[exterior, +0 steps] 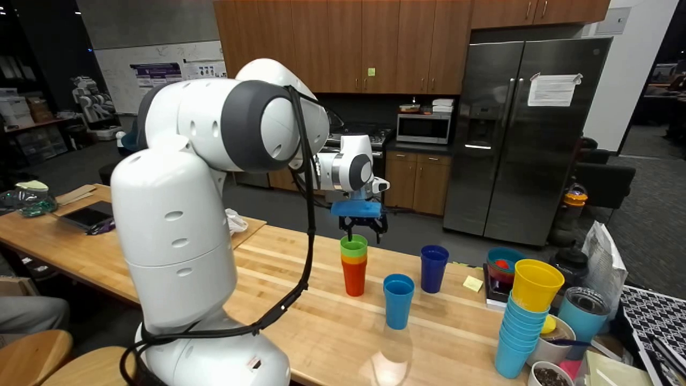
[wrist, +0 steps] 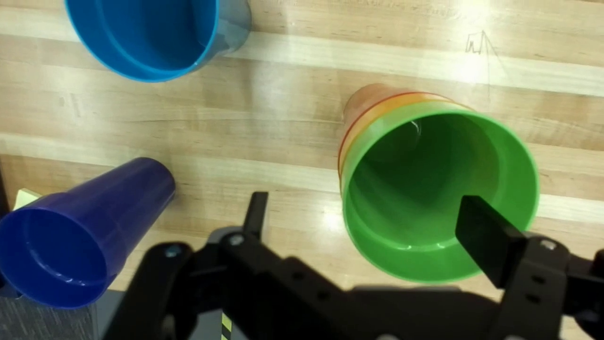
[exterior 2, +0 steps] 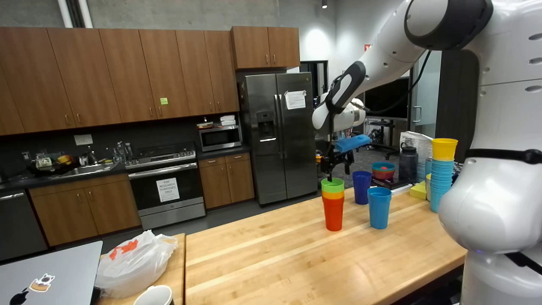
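Hovering empty and spread wide, the gripper (exterior: 364,237) sits off-centre over the upright cup stack (exterior: 354,276) on the table (exterior 2: 296,254): one finger (wrist: 486,238) over the green cup (wrist: 415,189), the other outside, toward the dark blue cup (exterior: 433,271)

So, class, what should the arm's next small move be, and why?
Probably a short lift straight up: the jaws stand open and empty, and in all three views one of them overlaps the mouth of the green cup, stacked in the orange cup. Moving sideways might knock both if that one dips inside.
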### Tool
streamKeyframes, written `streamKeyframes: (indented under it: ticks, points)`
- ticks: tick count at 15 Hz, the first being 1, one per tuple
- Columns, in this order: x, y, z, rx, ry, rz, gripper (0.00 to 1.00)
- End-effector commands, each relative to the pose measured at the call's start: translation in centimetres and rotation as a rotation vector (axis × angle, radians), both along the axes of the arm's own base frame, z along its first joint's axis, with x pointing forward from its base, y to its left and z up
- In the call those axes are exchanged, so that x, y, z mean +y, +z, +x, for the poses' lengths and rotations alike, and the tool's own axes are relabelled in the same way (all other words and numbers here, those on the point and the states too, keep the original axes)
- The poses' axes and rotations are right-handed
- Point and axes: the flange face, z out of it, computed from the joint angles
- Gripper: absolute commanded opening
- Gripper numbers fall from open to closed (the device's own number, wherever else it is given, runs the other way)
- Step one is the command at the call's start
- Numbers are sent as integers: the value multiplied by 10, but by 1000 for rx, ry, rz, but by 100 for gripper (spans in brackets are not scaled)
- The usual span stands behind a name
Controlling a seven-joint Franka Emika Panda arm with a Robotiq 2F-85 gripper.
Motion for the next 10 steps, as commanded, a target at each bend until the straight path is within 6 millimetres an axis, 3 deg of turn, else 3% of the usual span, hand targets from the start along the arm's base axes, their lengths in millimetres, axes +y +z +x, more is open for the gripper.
streamKeyframes:
  ticks: [1,10]
  points:
    - [0,-6,-1,4,-16,6,100]
    - [-2,-17,-2,26,-13,4,100]
